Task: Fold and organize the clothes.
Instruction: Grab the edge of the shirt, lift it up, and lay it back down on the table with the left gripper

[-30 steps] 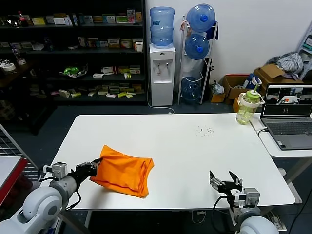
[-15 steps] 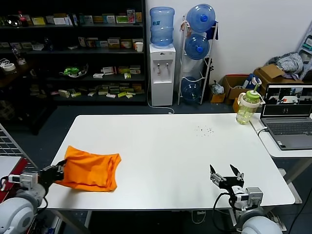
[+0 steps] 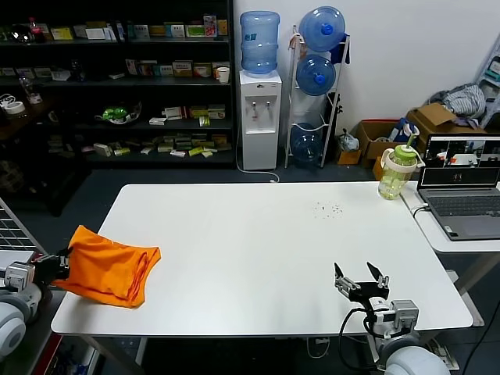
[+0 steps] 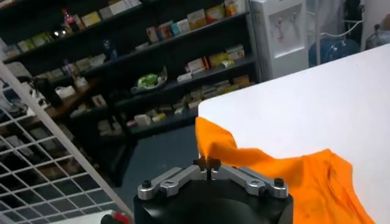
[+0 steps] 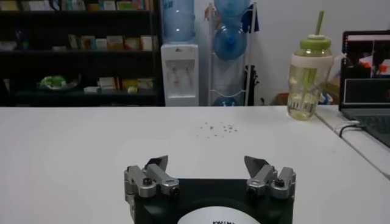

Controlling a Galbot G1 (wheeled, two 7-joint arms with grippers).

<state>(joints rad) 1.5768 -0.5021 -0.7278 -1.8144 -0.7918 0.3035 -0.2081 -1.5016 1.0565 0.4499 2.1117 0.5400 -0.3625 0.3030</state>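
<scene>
At lower left of the head view, the left tool (image 3: 64,264) is clamped on a corner of the orange T-shirt (image 3: 109,267), soft and rumpled at the white counter's (image 3: 266,250) edge. Best keep it lying flat. At lower right, the right tool (image 3: 361,280) gapes empty.

Your T-shirt (image 3: 108,269) lies at the table's (image 3: 258,250) near-left corner, apparently overhanging the left edge, where the left gripper (image 3: 61,266) meets it. The right gripper (image 3: 361,278) sits over the near-right edge. A bottle (image 3: 397,172) stands far right, a laptop (image 3: 461,186) just beside it.
</scene>
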